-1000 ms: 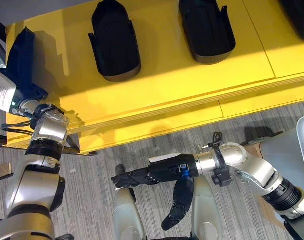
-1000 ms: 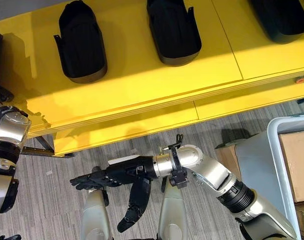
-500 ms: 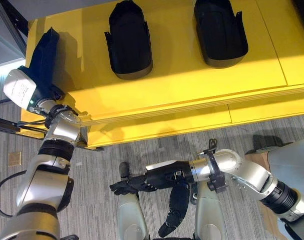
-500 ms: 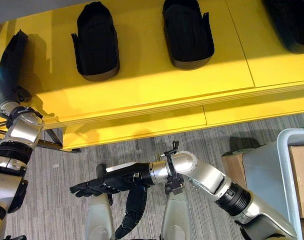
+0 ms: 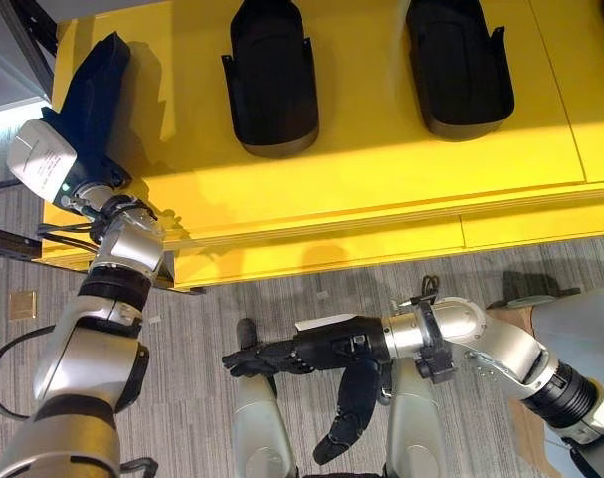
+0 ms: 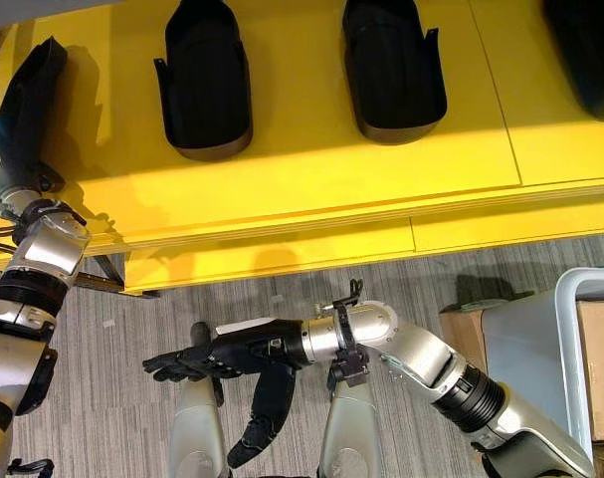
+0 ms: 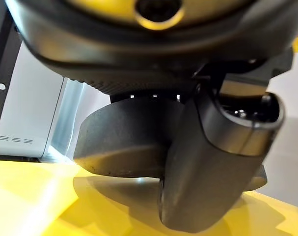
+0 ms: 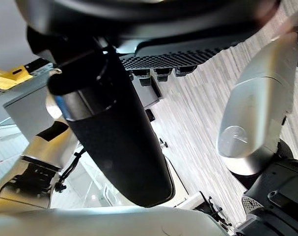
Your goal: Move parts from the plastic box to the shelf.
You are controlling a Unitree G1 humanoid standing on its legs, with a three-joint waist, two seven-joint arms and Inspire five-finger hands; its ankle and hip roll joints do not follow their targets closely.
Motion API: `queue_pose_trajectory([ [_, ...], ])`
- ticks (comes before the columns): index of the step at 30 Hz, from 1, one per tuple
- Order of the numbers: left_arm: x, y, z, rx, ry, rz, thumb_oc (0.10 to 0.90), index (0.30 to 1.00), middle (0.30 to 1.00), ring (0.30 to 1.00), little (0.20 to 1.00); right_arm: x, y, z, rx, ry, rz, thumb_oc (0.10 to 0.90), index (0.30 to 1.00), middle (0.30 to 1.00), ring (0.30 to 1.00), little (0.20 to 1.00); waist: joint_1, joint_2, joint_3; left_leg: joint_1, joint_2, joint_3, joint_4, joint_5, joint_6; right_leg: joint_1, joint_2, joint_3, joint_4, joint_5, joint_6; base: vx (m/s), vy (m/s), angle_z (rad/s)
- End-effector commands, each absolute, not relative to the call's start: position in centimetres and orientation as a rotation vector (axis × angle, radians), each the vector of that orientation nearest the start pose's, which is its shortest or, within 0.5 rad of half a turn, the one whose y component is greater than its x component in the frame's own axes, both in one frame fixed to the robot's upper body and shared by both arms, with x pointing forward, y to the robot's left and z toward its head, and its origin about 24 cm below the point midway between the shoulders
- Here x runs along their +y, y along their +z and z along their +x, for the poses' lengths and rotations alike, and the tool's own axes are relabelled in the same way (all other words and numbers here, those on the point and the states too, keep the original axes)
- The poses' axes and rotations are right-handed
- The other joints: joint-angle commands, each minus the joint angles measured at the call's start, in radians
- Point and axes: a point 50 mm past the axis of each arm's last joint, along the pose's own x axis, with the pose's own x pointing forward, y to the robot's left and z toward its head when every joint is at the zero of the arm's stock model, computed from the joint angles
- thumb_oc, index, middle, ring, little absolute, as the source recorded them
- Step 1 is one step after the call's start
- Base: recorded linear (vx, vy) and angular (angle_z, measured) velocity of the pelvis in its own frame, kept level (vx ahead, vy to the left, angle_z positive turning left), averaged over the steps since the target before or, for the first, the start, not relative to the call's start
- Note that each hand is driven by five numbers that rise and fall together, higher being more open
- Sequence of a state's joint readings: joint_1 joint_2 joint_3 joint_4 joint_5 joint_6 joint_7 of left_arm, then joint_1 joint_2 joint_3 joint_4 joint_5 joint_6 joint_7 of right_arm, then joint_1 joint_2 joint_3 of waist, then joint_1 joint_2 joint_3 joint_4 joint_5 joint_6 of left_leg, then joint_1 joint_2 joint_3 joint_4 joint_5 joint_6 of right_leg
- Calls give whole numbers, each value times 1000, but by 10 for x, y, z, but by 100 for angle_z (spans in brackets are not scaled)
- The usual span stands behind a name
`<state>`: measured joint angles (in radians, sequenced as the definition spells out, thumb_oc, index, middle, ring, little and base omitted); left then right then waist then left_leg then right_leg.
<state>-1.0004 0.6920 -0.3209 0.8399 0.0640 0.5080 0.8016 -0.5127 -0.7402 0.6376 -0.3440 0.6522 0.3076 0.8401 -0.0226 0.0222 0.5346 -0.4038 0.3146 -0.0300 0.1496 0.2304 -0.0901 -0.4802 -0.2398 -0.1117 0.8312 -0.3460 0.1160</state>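
Far left, at the corner of the bright yellow flat-topped shelf (image 5: 381, 189): left robot hand (image 5: 58, 164), its white-backed palm at the shelf edge, pressed against a dark navy-black moulded plastic part (image 5: 95, 90) that stands tilted on the shelf top; in the left wrist view its thumb (image 7: 212, 162) curls down over a dark rounded part (image 7: 124, 142) resting on the yellow surface, so the hand is clamped on that part. Next, upper centre-left of the shelf: a black scoop-shaped moulded plastic part (image 5: 272, 75), lying flat, open side up, well apart from the held one. Beside it toward the right: a second black scoop-shaped part (image 5: 459, 65) of like form, also flat on the shelf top. Far upper right corner of the shelf: the edge of a third black part (image 6: 590, 50), cut off by the frame. Below the shelf, over grey striped carpet floor (image 5: 282, 299): right robot hand (image 5: 282, 354), dark, reaching leftward at low height, fingers extended and relaxed, thumb hanging down, holding nothing. Far right, on the floor: pale grey plastic box (image 6: 540, 339) with a raised rim, a brown cardboard piece (image 6: 598, 358) lying inside it.
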Motion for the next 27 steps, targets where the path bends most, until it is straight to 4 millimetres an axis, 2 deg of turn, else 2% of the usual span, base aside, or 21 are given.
queue_pose_trajectory([
  [1, 329, 299, 351, -173, 1302, 1013, 400, 300, 300, 300, 300, -54, 180, 212, -226, 1772, -150, 900, 1000, 1000, 1000, 1000, -16, -77, -24, 67, 34, 35, 79, -111, -52, 115, -13, -27, -208, 132, -12, 0, 0, 0],
  [4, 335, 304, 348, -152, 1322, 1020, 400, 300, 300, 300, 300, -54, 181, 212, -216, 1774, -147, 900, 1000, 1000, 1000, 1000, -20, -73, -29, 68, 35, 36, 72, -107, -53, 120, -13, -29, -234, 148, -11, 0, 0, 0],
  [7, 339, 326, 343, -142, 1371, 1033, 400, 300, 300, 300, 300, -53, 182, 213, -194, 1780, -161, 900, 1000, 1000, 1000, 1000, -25, -71, -25, 63, 37, 41, 64, -99, -55, 116, -12, -27, -245, 159, -7, -10, 62, -3],
  [12, 337, 348, 341, -159, 1381, 1030, 400, 300, 300, 300, 300, -56, 179, 213, -164, 1778, -162, 900, 1000, 1000, 1000, 1000, -32, -77, -29, 57, 45, 42, 65, -98, -58, 122, -10, -31, -261, 166, -4, 61, 57, -1],
  [19, 336, 353, 340, -164, 1381, 1036, 400, 300, 300, 300, 300, -57, 179, 211, -156, 1785, -155, 900, 1000, 1000, 1000, 1000, -33, -83, -28, 53, 47, 44, 70, -100, -58, 121, -8, -33, -261, 167, -3, 47, 21, 1],
  [21, 334, 351, 341, -162, 1374, 1032, 400, 300, 300, 300, 300, -57, 179, 208, -158, 1790, -140, 900, 1000, 1000, 1000, 1000, -25, -95, -19, 37, 40, 40, 94, -110, -53, 116, -6, -38, -227, 145, -8, 158, 30, 0],
  [27, 336, 346, 343, -155, 1338, 1001, 400, 300, 300, 300, 300, -56, 175, 207, -145, 1779, -136, 900, 1000, 1000, 1000, 1000, -15, -99, -15, 28, 36, 30, 112, -117, -48, 113, -1, -39, -203, 132, -15, 58, -8, 2],
])
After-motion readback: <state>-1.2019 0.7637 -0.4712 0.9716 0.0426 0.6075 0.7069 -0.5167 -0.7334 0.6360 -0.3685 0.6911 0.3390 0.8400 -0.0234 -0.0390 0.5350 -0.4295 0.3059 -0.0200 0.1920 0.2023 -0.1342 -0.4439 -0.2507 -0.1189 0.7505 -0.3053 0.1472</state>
